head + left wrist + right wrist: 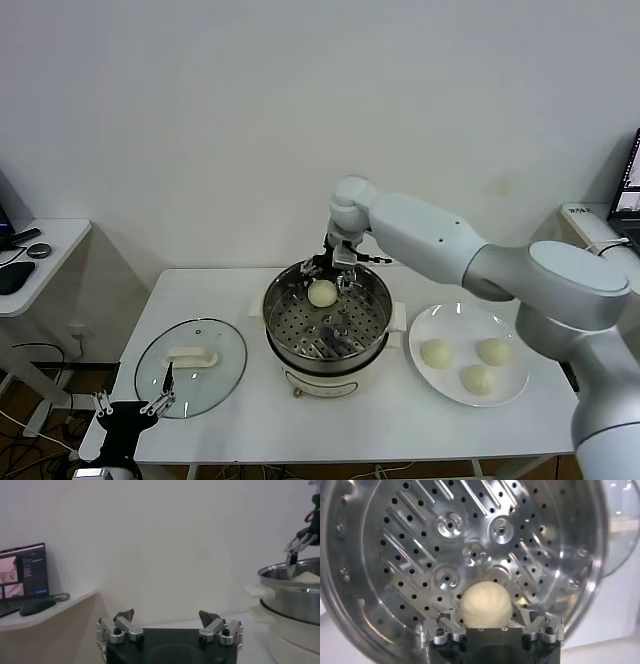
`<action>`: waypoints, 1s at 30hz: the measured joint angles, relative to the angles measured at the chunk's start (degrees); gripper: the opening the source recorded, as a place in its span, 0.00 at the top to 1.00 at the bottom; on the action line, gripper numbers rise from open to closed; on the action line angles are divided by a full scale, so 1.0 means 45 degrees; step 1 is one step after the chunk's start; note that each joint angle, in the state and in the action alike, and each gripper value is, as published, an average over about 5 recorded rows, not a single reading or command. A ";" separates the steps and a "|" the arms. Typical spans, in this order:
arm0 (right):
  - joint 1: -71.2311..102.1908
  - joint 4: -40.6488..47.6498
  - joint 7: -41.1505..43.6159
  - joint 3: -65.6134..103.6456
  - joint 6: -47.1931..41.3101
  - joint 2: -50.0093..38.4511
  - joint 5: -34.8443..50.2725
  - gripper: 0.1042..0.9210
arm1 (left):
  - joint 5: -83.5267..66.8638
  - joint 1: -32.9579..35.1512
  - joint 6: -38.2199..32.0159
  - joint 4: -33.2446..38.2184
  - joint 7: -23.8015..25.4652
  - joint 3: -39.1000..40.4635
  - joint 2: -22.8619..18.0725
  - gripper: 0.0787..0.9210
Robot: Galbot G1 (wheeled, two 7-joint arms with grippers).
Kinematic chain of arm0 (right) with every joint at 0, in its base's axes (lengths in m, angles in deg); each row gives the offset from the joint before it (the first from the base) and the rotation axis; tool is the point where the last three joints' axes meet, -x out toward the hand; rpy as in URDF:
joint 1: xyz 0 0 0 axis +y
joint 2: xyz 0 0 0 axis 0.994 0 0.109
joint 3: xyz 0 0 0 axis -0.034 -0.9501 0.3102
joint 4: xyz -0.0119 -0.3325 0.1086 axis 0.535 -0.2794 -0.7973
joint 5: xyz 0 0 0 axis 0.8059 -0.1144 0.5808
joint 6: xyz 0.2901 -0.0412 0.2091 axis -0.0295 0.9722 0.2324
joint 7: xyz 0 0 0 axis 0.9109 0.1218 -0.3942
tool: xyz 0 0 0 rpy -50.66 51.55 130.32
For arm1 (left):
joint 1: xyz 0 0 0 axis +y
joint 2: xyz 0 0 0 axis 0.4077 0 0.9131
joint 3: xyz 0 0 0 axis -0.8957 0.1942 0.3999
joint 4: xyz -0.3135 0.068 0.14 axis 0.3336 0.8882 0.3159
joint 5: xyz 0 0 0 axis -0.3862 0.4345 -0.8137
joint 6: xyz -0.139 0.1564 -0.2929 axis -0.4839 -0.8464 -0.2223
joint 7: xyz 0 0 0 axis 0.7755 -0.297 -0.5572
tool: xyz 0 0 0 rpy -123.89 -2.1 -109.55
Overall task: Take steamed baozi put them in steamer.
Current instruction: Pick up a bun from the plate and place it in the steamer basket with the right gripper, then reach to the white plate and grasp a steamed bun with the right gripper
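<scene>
Inside, one smooth round baozi rests on steamer's perforated steel tray

Lab or office, bare wall, side desk, laptop

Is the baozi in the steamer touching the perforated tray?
Touching. In the right wrist view the baozi sits on the steamer's perforated tray, between the open fingers of the right gripper; no gap shows beneath it.

A plain white wall backs the white table, a side desk at left.
</scene>
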 measured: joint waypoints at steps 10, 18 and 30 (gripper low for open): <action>-0.2224 -0.3434 0.0397 -0.1727 -0.4666 -0.2996 0.3890 0.12 | -0.0342 -0.0248 0.0359 0.0089 -0.0089 0.0086 0.0275 0.12; -0.2817 -0.6387 0.0508 -0.2498 -0.9429 -0.6346 0.5281 0.12 | -0.0463 -0.0576 0.1110 0.0232 -0.0244 0.0314 0.0487 0.12; -0.0567 -0.7738 0.0591 -0.1516 -1.3005 -0.9415 0.4960 0.12 | -0.0225 -0.0804 0.1715 0.0190 -0.0246 0.0490 0.0523 0.12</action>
